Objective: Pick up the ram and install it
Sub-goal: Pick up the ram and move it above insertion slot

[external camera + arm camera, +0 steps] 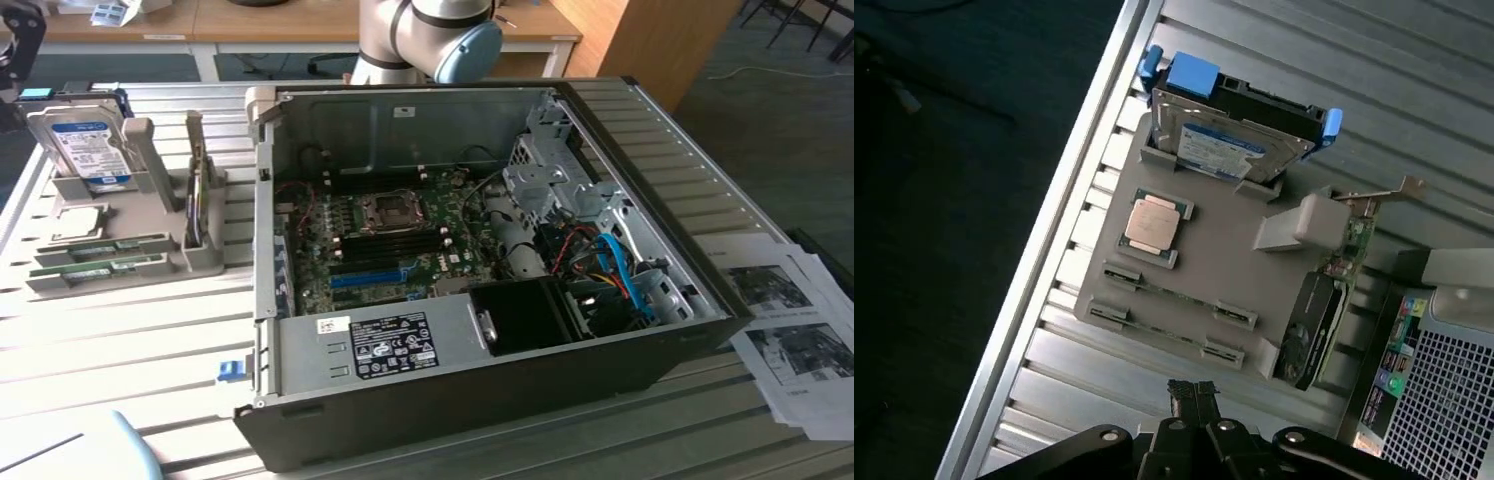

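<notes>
We see the gripper (1194,398) pinched shut on nothing, hovering near the grey tray (1229,245), the ram (96,267) lying in it at the exterior view's left, not yet picked up or installed in the open PC case (441,440)

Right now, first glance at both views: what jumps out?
The open computer case dominates the exterior view's centre, its motherboard exposed. At that view's left a grey holder carries an upright blue-labelled hard drive and two ram sticks lying in slots. In the wrist view the shut gripper hangs over that holder, empty.
</notes>
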You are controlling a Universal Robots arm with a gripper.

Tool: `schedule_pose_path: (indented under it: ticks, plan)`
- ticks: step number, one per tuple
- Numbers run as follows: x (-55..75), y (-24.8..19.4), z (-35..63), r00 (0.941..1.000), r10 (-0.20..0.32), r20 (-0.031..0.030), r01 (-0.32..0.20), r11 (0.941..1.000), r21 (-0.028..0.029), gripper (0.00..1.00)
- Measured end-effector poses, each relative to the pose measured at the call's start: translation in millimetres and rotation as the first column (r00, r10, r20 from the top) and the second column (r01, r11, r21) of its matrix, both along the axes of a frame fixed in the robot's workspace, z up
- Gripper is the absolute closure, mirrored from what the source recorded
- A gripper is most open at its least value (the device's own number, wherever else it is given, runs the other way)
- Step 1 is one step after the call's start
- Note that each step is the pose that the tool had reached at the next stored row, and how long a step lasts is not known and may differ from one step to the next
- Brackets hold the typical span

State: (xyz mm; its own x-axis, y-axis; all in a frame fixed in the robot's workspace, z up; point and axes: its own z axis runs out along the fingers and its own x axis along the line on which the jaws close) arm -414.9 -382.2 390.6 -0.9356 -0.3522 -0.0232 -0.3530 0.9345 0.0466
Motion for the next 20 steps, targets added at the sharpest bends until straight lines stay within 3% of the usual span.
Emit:
schedule_pose_path:
  ticks: [4,9,15,20]
  plan:
    - [0.0,0.0,0.0,0.9974,0.071,0.0000,-0.071,0.9974,0.0000,0.91]
    - [0.0,0.0,0.0,0.9873,0.159,0.0000,-0.159,0.9873,0.0000,0.91]
    - [0.0,0.0,0.0,0.9651,0.262,-0.0001,-0.262,0.9651,-0.0001,0.91]
    - [0.0,0.0,-0.1,0.9375,0.348,0.0000,-0.348,0.9375,0.0000,0.91]
